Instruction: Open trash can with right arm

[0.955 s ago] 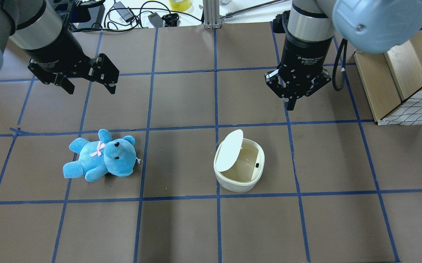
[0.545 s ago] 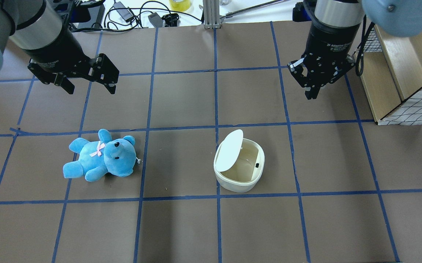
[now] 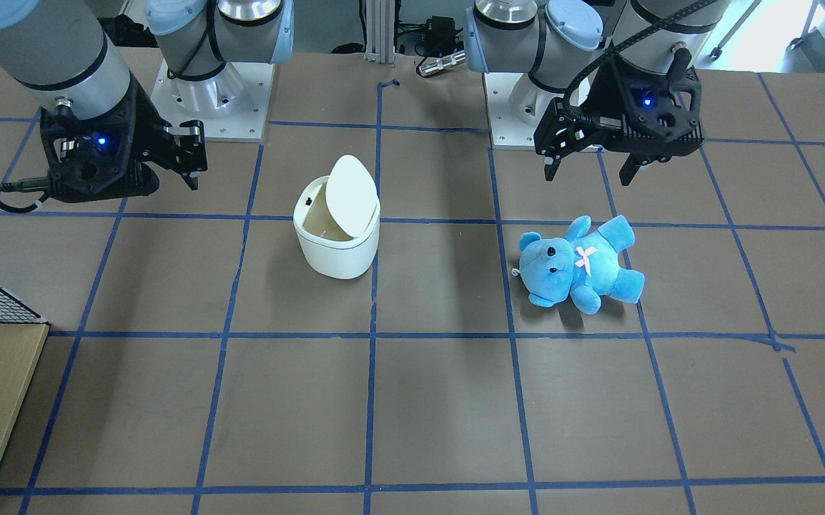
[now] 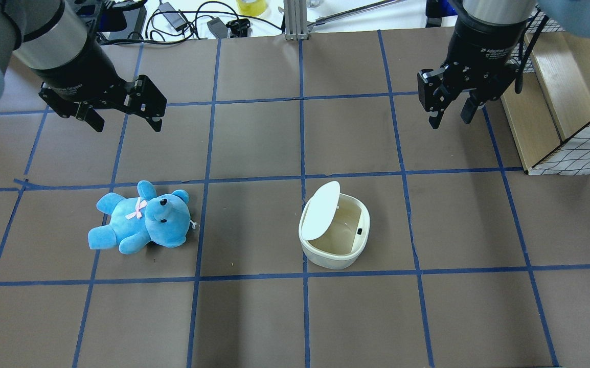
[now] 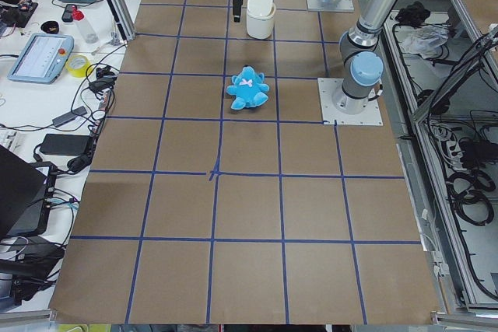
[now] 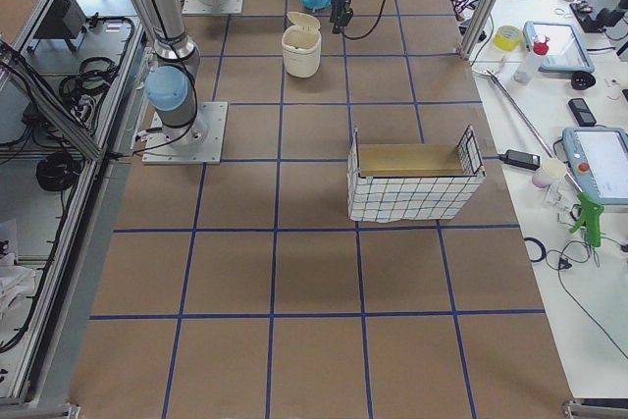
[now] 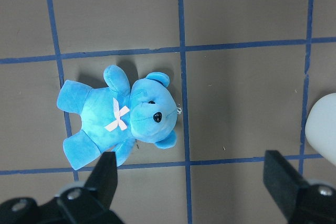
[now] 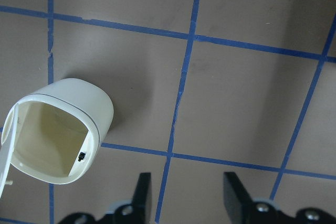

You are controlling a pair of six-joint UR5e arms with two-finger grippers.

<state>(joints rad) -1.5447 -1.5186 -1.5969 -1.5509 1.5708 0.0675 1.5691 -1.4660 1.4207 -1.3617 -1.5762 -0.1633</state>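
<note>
— Black two-finger right gripper (image 4: 450, 121): state?
— Fingers spread apart, nothing btwn them. Hangs raised over brown table (image 4: 254, 143) w/ blue tape grid, pointing down.
— Small white rounded-square plastic trash can (image 4: 325, 259): where?
— Stands upright near table centre, robot's-left wall over a blue tape line. Sits to robot's left of right gripper, well apart, no contact.
— Lid?
— White flip lid (image 4: 320, 212) raised, standing tilted on robot's-left edge of rim. Beige inside exposed; small black catch on opp. inner wall, seen in overhead & right wrist views.
— Black two-finger left gripper (image 4: 127, 122)?
— Spread wide too, holds nothing. Hangs raised over robot's-left part of table, well apart from trash can.
— Anything else on table?
— Bright blue plush teddy bear (image 4: 139, 220) w/ pink bow on chest. Lies face up, head twd trash can, approx. same grid row, well apart from it. Shows in left wrist view just ahead of fingertips, untouched. Wooden crate w/ wire-mesh side (image 4: 530, 112) on robot's right near far table edge, apart from right gripper.
</note>
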